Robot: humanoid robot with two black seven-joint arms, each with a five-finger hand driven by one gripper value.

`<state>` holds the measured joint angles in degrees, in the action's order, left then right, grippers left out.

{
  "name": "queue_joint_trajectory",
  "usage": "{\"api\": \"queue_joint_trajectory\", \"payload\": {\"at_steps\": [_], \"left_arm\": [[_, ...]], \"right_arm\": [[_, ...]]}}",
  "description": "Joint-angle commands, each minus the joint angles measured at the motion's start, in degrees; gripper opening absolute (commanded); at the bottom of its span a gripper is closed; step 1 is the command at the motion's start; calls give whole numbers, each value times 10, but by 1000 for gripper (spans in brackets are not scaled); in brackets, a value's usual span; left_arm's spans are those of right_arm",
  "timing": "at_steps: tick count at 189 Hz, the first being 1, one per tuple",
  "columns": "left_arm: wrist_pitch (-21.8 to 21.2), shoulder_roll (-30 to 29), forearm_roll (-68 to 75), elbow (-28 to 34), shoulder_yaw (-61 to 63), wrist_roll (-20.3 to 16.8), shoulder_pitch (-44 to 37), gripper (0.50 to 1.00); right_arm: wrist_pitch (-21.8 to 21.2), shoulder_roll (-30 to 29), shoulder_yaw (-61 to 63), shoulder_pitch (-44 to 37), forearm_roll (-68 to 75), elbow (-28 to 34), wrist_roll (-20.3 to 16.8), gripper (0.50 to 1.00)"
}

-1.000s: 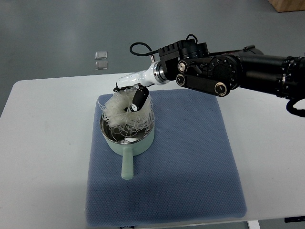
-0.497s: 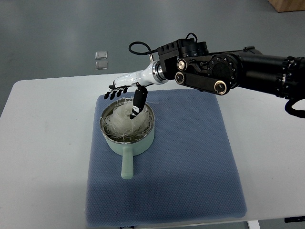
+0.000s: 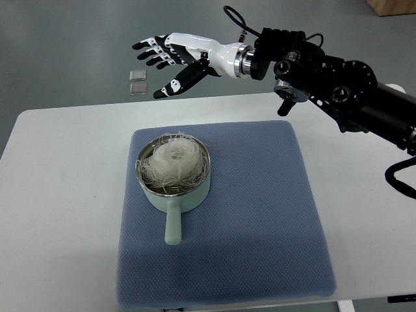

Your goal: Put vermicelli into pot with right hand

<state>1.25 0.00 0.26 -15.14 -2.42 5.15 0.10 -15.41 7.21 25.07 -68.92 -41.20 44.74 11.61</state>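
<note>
vermicelli [image 3: 173, 160] is in the pot [image 3: 173, 195], a loose white nest filling the bowl, a few strands poking over the rim on the far and left sides. pot is pale green with a steel inside, handle pointing toward the robot. it sits on the blue mat [image 3: 260, 221], in the mat's far-left part. mat lies on the white worktop [image 3: 58, 214].

right hand [image 3: 179, 55] is up beyond the pot, out past the worktop's far edge, well apart from pot and vermicelli. its fingers [image 3: 148, 47] are spread wide and hold nothing; the thumb hangs lower, tip pointing down-left toward the pot side. palm shell is white, fingertips black. the black arm [image 3: 338, 84] runs in from the right edge, a cable looped over the wrist.

two small clear squares [image 3: 138, 81] lie on the grey floor beyond the worktop, just left of and below the fingers in the picture. cannot tell what they are.

a brown box corner [image 3: 393, 6] shows at the top right, far from the pot.

left arm not visible.
</note>
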Motion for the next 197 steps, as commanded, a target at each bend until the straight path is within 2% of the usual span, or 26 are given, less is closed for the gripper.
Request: {"api": "queue_joint_trajectory", "payload": {"at_steps": [1,31,51,94,111,157,197], "left_arm": [[1,0,0,-2,1,0,0,1000],[1,0,0,-2,1,0,0,1000],[1,0,0,-2,1,0,0,1000],[1,0,0,-5,1,0,0,1000],[1,0,1,-5,1,0,0,1000],[1,0,1,-5,1,0,0,1000],[1,0,1,-5,1,0,0,1000]], "right_arm": [[35,3,111,71,4,1,23,911],[60,-25,292,168,75,-3,26,911],[66,-34,347,209,180,-18,24,911],[56,-27,345,247,390,-67,20,911],[48,-32,346,261,393,-76,24,930],[-1,-34,344,282,393,-77,27,930],[-6,-33,344,288,392,-78,28,930]]}}
